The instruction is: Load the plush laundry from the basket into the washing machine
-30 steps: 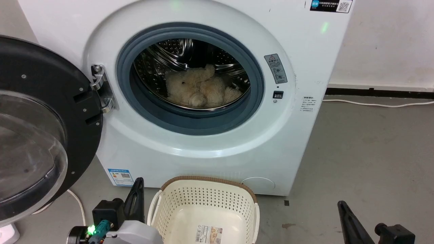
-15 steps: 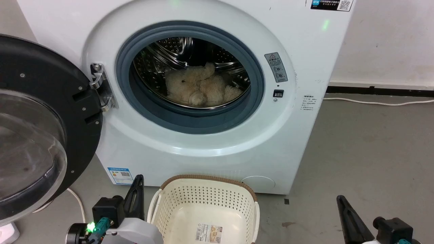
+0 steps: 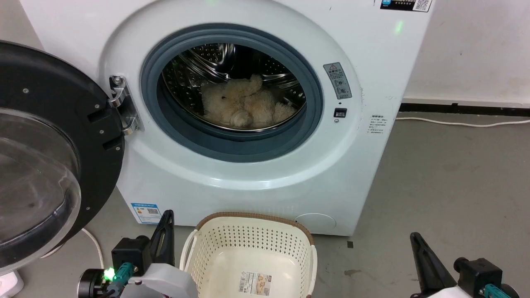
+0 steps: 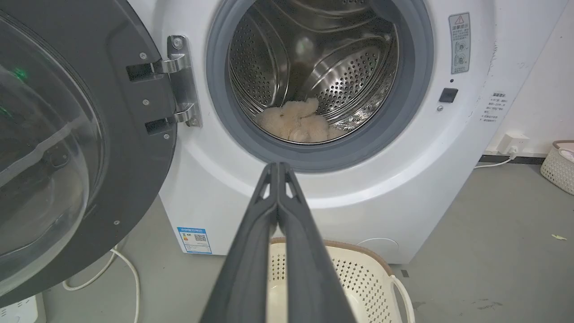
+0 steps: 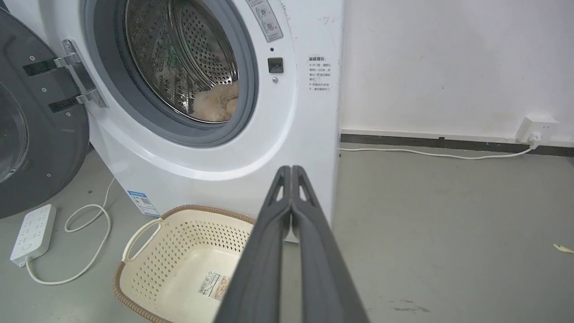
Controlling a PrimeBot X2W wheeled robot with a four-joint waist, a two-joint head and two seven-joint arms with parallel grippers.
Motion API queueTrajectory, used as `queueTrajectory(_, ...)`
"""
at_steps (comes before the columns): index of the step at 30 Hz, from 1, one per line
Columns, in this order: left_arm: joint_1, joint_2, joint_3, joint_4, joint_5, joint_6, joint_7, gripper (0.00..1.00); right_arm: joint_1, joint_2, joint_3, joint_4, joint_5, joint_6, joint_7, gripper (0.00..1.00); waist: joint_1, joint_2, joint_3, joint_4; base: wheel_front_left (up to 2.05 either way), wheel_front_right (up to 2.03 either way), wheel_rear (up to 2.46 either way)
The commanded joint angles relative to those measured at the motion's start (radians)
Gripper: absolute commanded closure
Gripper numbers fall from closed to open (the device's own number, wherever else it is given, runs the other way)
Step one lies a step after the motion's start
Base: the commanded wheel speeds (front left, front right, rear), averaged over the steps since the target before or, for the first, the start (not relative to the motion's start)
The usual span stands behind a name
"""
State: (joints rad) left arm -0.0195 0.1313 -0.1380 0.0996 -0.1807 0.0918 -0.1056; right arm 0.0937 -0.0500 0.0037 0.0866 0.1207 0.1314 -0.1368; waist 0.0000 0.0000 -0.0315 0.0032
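The cream-beige plush teddy bear [image 3: 242, 105] lies inside the steel drum of the white washing machine [image 3: 232, 174], whose round black-framed door [image 3: 49, 157] stands wide open to the left. The same plush toy [image 4: 296, 122] [image 5: 216, 102] rests low in the drum in both wrist views. On the floor before the machine sits the cream basket [image 3: 252, 252] [image 5: 179, 264], holding nothing but its paper label. My left gripper [image 3: 167, 219] [image 4: 278, 168] is shut and holds nothing, left of the basket. My right gripper [image 3: 414, 239] [image 5: 291, 170] is shut too, well right of the basket.
A white power strip [image 5: 33, 233] with a looping cable lies on the grey floor below the open door. A white cable [image 3: 459, 123] runs along the wall base to a socket [image 5: 536, 128]. Another woven basket [image 4: 558, 163] stands far right.
The whole head view has shifted slightly, so the camera moved. Both grippers have risen a little in that view. The plush toy and basket lie as before.
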Motion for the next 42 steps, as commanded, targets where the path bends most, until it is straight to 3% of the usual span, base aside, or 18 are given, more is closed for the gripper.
queueTrajectory(1, 0.009, -0.007, 0.01, -0.008, 0.011, -0.007, 0.007, 1.0, -0.016, 0.0, -0.001, -0.008, -0.012, 0.0, 0.005, 1.0, 0.0, 0.0, 0.001, 0.0, 0.0, 0.0, 0.0)
queueTrajectory(42, 0.016, -0.055, 0.094, -0.068, 0.122, -0.062, 0.071, 1.0, -0.067, 0.0, -0.003, -0.059, -0.083, -0.001, 0.091, 1.0, 0.0, 0.0, 0.021, -0.002, 0.0, 0.0, 0.0)
